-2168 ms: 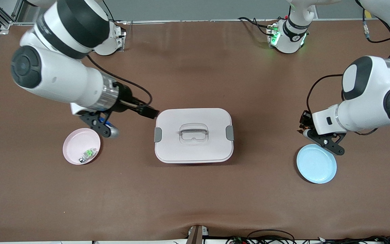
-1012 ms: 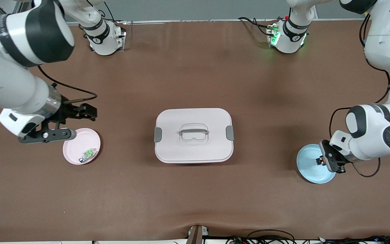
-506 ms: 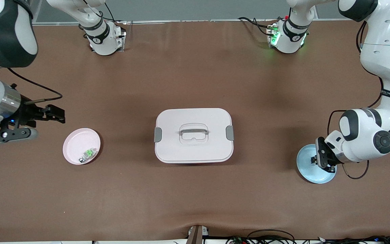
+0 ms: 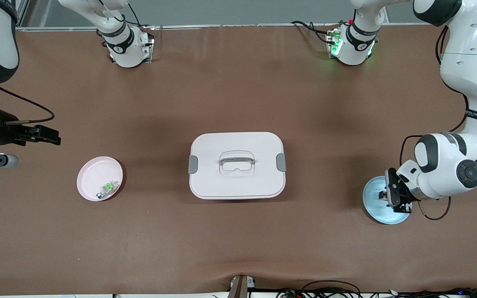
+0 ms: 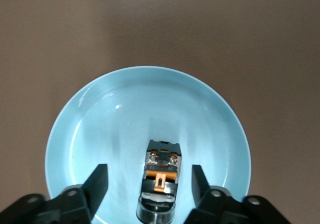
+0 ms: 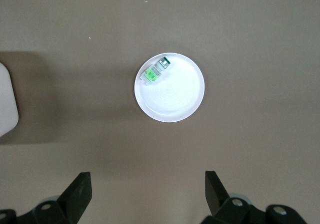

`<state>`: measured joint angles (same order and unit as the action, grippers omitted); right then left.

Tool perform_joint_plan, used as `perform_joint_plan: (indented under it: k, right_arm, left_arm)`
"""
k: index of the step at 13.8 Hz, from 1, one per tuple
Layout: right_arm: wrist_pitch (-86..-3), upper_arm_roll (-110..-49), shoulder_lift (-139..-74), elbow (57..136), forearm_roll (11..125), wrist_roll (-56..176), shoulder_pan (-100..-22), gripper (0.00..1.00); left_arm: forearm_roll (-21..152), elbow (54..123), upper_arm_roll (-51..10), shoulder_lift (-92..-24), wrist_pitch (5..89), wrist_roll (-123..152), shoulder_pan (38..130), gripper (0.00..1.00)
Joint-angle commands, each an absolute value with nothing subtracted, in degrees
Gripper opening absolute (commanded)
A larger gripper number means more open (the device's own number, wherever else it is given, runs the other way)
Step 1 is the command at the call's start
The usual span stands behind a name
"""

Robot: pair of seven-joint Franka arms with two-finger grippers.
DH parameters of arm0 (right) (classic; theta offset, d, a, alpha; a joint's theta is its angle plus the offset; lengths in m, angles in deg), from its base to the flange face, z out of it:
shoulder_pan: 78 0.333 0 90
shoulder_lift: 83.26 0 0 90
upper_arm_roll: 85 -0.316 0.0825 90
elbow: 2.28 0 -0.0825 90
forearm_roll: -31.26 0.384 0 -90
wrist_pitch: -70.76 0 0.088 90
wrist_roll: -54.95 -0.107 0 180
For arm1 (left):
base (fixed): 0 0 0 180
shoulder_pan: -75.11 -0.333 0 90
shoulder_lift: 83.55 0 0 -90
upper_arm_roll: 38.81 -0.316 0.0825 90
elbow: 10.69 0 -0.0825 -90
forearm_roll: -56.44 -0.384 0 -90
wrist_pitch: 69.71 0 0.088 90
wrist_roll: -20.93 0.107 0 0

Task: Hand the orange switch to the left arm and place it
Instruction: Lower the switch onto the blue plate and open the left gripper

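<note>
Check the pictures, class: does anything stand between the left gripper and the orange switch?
Nothing visible does. The orange switch lies on the blue plate, between the open fingers of the left gripper. The box sits mid-table, apart from them.

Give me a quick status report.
Left gripper open over blue plate, orange switch resting on it. Right gripper open, waiting. Box mid-table, untouched.

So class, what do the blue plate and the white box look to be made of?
Blue plate: probably glossy plastic or melamine, given the soft highlights on its rim. Box: likely matte plastic, going by its smooth rounded lid with grey clip latches.
</note>
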<state>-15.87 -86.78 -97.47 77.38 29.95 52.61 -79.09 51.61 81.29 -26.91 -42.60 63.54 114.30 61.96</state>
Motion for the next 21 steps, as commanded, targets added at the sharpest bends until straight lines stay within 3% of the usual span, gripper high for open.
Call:
perform_joint_plan:
  k: [1, 5, 15, 21]
  right_arm:
    - [-15.73, -87.81, -96.01, 77.89, 28.53, 49.41, -80.89, 1.0]
    - [-11.95, -87.81, -95.66, 76.48, 27.83, 49.68, -82.04, 1.0]
    - [-14.84, -88.25, -95.13, 76.03, 29.15, 49.85, -82.04, 1.0]
    - [-16.51, -88.16, -92.94, 78.13, 30.82, 49.85, -82.21, 1.0]
  left_arm:
    - [51.43, 80.54, -26.33, -44.87, 62.92, 107.28, 62.28, 1.0]
    - [51.52, 80.37, -25.72, -49.53, 59.94, 90.94, 62.98, 1.0]
    - [50.64, 78.17, -22.99, -60.86, 47.11, 38.76, 67.8, 1.0]
    - [48.88, 77.91, -22.82, -64.04, 43.23, 5.23, 72.12, 1.0]
